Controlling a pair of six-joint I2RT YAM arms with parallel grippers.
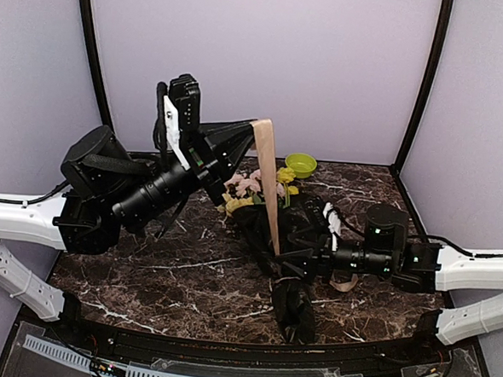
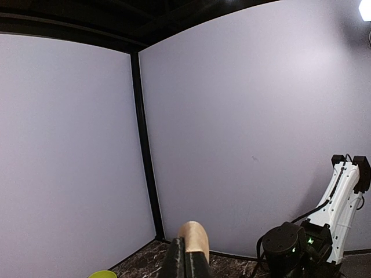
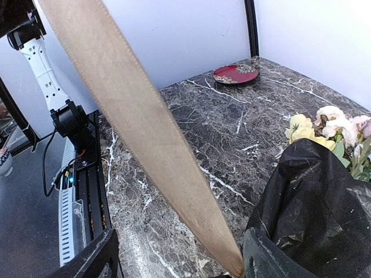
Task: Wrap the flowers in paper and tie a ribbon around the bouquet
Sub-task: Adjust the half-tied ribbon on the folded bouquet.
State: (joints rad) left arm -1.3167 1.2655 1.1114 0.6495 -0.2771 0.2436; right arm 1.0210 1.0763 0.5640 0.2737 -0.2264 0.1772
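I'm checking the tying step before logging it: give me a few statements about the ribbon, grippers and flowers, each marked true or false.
1. The left gripper is shut on the flat beige ribbon, raised above the dark marbled table. True.
2. The right gripper is clamped on the black crinkly paper. False: its jaws stand open, the ribbon passing between them.
3. The pink and yellow flowers lie unwrapped. False: the paper wraps their stems.
4. A lime-green bowl stands beyond the flowers. True.

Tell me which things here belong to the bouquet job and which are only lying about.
For the job: flowers, black paper, ribbon.
Lying about: green bowl, red plate.
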